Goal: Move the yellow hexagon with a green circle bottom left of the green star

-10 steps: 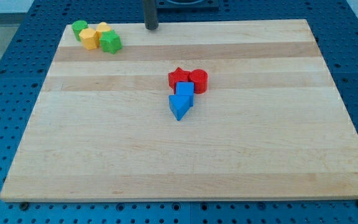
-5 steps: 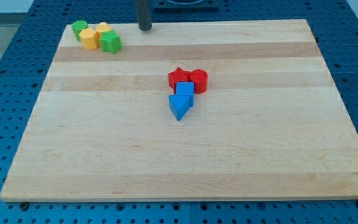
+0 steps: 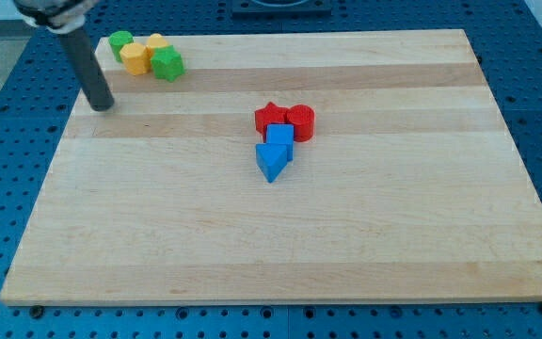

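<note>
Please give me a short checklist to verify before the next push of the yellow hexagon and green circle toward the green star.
1. My tip in view: ok, near the board's left edge, toward the view's bottom-left of the cluster.
2. Tip clear of all blocks: ok.
3. Yellow hexagon touches green circle: ok.
4. Pair already bottom left of green star: not ok, it sits left and above.
5. Second yellow block out of the way: not ok, it adjoins the cluster.
</note>
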